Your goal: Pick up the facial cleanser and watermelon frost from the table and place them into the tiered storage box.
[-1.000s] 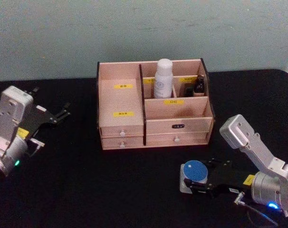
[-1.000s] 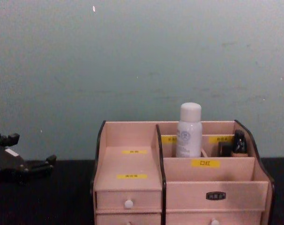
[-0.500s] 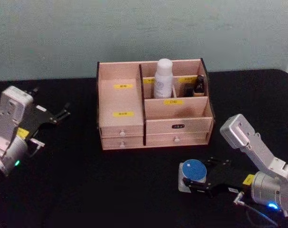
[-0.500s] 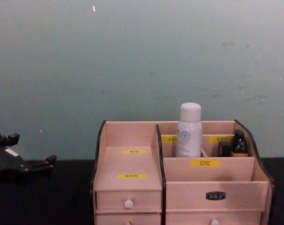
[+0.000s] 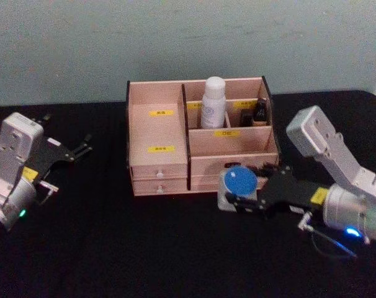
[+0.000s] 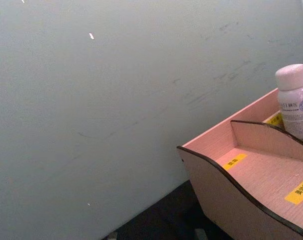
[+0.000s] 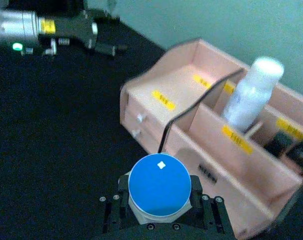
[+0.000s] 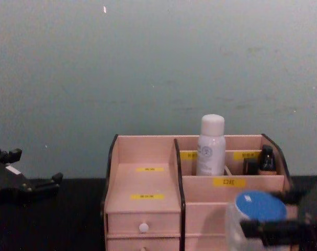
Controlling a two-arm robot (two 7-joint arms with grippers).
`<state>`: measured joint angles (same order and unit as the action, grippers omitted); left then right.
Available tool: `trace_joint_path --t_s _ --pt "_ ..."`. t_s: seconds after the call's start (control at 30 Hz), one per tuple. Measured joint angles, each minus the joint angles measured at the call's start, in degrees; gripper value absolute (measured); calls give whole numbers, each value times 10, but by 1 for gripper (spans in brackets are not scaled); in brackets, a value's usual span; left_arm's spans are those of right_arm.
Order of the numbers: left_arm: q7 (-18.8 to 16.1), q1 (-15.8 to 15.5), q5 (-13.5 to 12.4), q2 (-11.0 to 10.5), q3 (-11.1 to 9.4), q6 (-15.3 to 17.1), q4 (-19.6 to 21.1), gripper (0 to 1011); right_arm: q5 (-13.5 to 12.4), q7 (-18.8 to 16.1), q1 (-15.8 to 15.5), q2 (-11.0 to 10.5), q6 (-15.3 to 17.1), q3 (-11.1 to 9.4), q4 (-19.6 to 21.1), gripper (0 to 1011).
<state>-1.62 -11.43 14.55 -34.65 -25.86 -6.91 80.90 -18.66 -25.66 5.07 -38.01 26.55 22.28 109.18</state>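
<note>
carrying: right gripper (image 5: 241, 197) clamps the squat frosted blue-lidded jar (image 5: 237, 180), needing more height to clear the pink-beige wooden organiser (image 5: 158, 133); left gripper (image 5: 76, 151) idles far left, jaws apart.

Setting reads as a robotics lab test bench. A table under black cloth (image 5: 113, 261) spans the lower head view, a plain pale teal wall (image 5: 175, 43) closes the top, and the left arm (image 5: 14, 167) and right arm (image 5: 337, 161) sit at either edge. The tiered storage box (image 5: 163, 130), yellow-labelled, stands centre as a staged prop.
</note>
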Motion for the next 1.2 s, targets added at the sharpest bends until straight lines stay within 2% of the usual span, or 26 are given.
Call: trace_joint_path --t_s 0.3,0.47,0.6,0.73,0.77,0.87,1.03,1.2 --pt "0 0 0 0 0 0 0 1001 9 -6 71 42 -20 27 -40 729" --pt "0 0 0 0 0 0 0 1001 14 -11 120 74 -31 47 -78 729" --pt "0 0 0 0 0 0 0 1001 17 -16 167 103 -30 64 -120 729" --pt "0 0 0 0 0 0 0 1001 19 -24 202 122 -30 78 -154 729" --pt "0 0 0 0 0 0 0 1001 21 -28 219 132 -29 85 -172 729" --pt "0 0 0 0 0 0 0 1001 22 -33 242 145 -27 94 -200 729" --pt "0 0 0 0 0 0 0 1001 25 -47 299 182 -33 118 -276 729" --pt "0 0 0 0 0 0 0 1001 30 -49 328 205 -31 133 -321 729"
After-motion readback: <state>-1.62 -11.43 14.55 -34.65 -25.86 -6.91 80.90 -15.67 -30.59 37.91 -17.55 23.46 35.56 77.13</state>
